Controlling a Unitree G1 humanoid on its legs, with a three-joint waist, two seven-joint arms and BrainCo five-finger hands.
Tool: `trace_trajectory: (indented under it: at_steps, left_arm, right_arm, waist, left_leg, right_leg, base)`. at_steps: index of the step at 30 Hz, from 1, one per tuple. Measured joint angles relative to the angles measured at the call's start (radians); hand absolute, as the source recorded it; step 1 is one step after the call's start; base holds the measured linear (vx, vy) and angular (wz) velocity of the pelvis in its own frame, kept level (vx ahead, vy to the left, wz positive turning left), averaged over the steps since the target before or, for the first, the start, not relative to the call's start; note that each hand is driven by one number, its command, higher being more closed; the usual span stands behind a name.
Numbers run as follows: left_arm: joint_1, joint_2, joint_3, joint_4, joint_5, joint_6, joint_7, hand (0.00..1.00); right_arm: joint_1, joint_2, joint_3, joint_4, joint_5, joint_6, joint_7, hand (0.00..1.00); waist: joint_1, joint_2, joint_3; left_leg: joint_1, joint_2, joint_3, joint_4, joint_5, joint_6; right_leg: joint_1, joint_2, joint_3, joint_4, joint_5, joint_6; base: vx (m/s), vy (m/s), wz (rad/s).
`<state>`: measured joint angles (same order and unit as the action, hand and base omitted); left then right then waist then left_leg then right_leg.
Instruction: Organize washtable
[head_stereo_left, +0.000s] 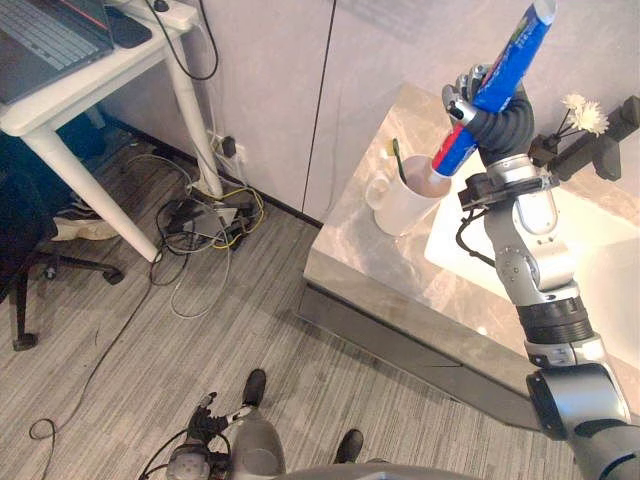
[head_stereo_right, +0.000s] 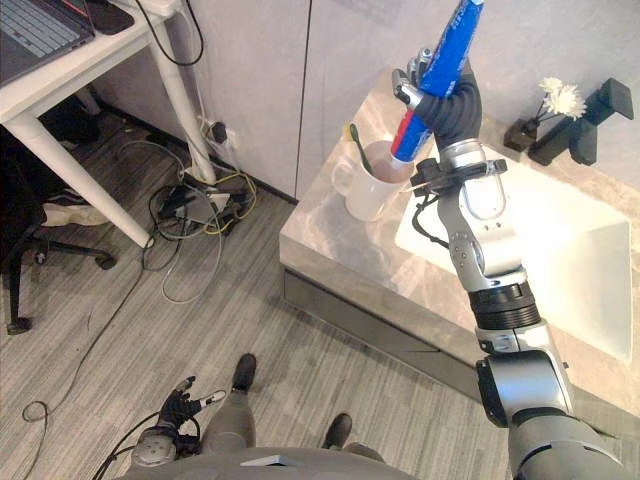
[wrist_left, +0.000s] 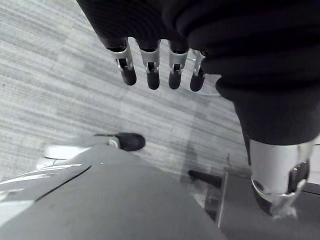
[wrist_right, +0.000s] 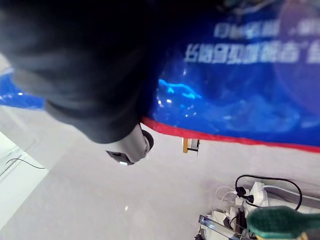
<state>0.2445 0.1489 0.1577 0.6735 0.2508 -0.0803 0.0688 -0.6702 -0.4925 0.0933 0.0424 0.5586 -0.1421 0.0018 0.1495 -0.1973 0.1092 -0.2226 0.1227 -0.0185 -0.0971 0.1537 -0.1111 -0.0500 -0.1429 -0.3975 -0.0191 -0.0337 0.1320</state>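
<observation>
From the head we see most of the toothpaste tube (head_stereo_left: 497, 85), blue with a red band, tilted with its low end at the mouth of the white mug (head_stereo_left: 405, 205) on the marble worktop (head_stereo_left: 350, 250). The right wrist view shows its blue side up close and the green toothbrush (wrist_right: 280, 222) head. Our right hand (head_stereo_left: 505, 125) is raised over the mug, fingers (head_stereo_left: 462, 103) curled tight round the tube, and our left hand (wrist_left: 175, 25) hangs low over the floor, fingers loose, holding nothing.
</observation>
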Motion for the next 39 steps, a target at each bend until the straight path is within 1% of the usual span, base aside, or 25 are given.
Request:
trace_trajectory:
  at_steps: [5, 8, 9, 12, 30, 35, 39]
  left_arm:
    - [0.0, 0.001, -0.001, -0.001, -0.001, 0.0, -0.001, 0.0]
    - [0.0, 0.005, -0.001, -0.007, -0.001, 0.0, -0.001, 0.0]
    - [0.0, 0.009, -0.001, -0.011, -0.001, 0.0, -0.001, 0.0]
    - [-0.001, 0.013, 0.0, -0.011, -0.002, 0.0, -0.001, 0.0]
    - [-0.002, 0.012, -0.001, -0.011, -0.003, 0.0, 0.0, 0.0]
    - [-0.002, 0.011, -0.001, -0.011, -0.007, 0.0, -0.001, 0.0]
    - [-0.002, 0.011, -0.001, -0.011, -0.007, 0.0, -0.001, 0.0]
  right_arm:
    - [0.0, 0.0, 0.022, 0.001, 0.0, 0.0, 0.0, 1.0]
    - [0.001, 0.0, 0.025, 0.001, 0.0, 0.001, 0.0, 1.0]
    - [0.001, 0.0, 0.026, 0.001, 0.0, 0.001, 0.0, 1.0]
    - [0.002, 0.001, 0.027, 0.002, 0.0, 0.001, 0.0, 1.0]
    - [0.066, 0.006, 0.03, 0.001, -0.001, 0.003, 0.0, 1.0]
    - [0.112, 0.044, 0.028, 0.001, -0.004, 0.003, 0.0, 1.0]
    - [0.112, 0.044, 0.027, 0.0, -0.031, 0.003, 0.001, 1.0]
  waist:
    - [0.0, -0.001, 0.001]
    - [0.001, -0.01, 0.005]
    - [0.0, -0.016, 0.008]
    - [0.001, -0.022, 0.011]
    - [0.001, -0.019, 0.013]
    - [0.001, -0.017, 0.015]
    - [0.001, -0.015, 0.017]
  left_leg:
    - [-0.002, 0.001, 0.0, -0.007, 0.001, 0.001]
    - [-0.003, 0.0, 0.001, -0.007, 0.001, 0.0]
    - [-0.006, 0.0, 0.001, -0.007, 0.001, 0.0]
    - [-0.016, -0.001, 0.0, 0.002, 0.002, 0.0]
    - [-0.02, -0.002, -0.011, -0.003, 0.003, 0.0]
    - [-0.023, -0.002, -0.012, -0.003, 0.003, 0.0]
    - [-0.023, -0.002, -0.012, -0.003, 0.003, 0.0]
  right_leg:
    - [-0.003, 0.0, 0.001, 0.001, 0.001, -0.001]
    - [-0.005, 0.0, 0.002, 0.001, 0.001, -0.001]
    - [-0.007, 0.0, 0.002, 0.001, 0.001, -0.001]
    - [-0.016, 0.0, 0.001, 0.002, 0.001, -0.001]
    - [-0.019, 0.001, -0.001, 0.003, 0.001, 0.0]
    - [-0.021, 0.001, -0.001, 0.003, 0.001, 0.0]
    - [-0.022, 0.0, -0.001, 0.003, 0.001, 0.0]
  base:
    - [0.0, 0.0, 0.0]
    - [0.0, 0.0, 0.0]
    - [0.0, 0.0, 0.0]
    - [0.0, 0.0, 0.0]
    - [0.0, 0.0, 0.0]
    - [0.0, 0.0, 0.0]
    - [0.0, 0.0, 0.0]
